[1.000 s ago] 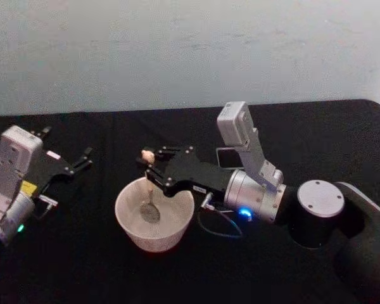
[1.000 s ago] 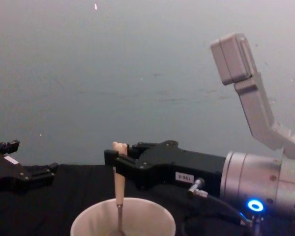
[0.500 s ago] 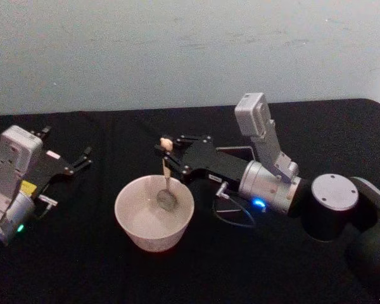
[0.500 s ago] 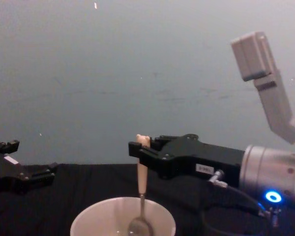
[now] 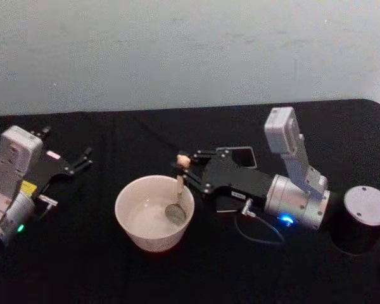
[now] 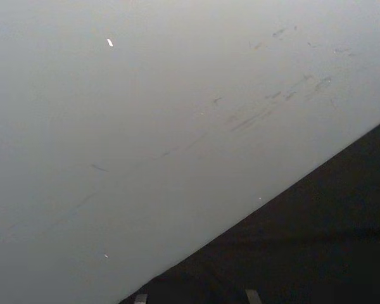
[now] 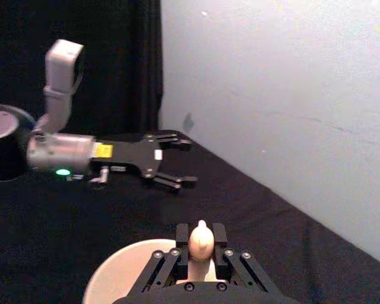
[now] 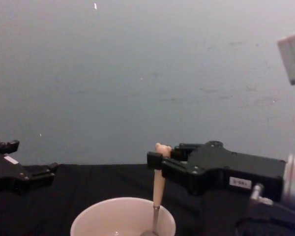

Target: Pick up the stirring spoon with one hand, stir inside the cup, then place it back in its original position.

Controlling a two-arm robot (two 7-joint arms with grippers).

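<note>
Stirring spoon (image 5: 179, 191), peach bear-top hdl

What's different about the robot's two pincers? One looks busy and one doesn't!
The right pincer is shut on the stirring spoon, while the left pincer is open and holds nothing. The right pincer is at the rim of the cup, dipping the spoon's bowl inside. The left pincer is off at the left side of the table, away from the cup. Both are black, with grey wrists.
</note>
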